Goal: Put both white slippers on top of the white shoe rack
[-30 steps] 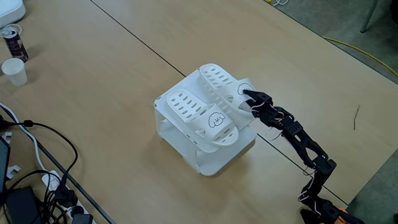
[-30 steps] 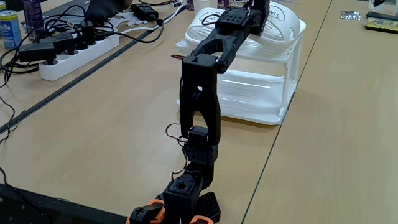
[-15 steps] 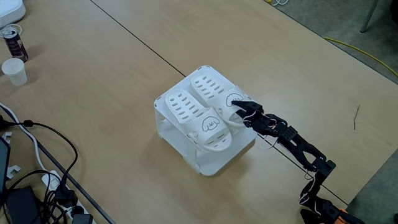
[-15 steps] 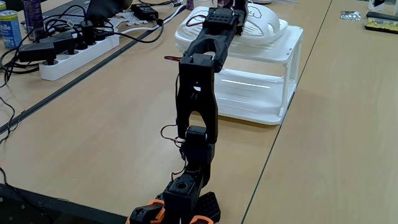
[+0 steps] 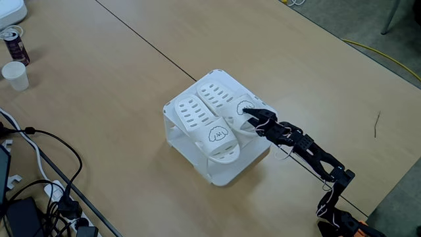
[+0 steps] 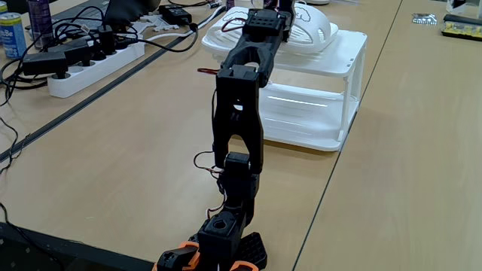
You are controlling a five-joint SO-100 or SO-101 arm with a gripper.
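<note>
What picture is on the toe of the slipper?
A little black puppy face on the white slipper, clearest in the fixed view from above.

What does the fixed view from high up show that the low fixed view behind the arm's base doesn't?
From high up, a fixed view gives a paper cup and the puppy faces on the white slippers. From behind the base, a fixed view gives a power strip and the lower shelf. Both share the white shoe rack, slippers on top, and the gripper at one slipper.

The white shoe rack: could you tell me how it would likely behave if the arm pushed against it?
The shoe rack looks like thin, hollow plastic, so it is probably light and would slide on the smooth table. Its low, wide shape makes tipping unlikely.
</note>
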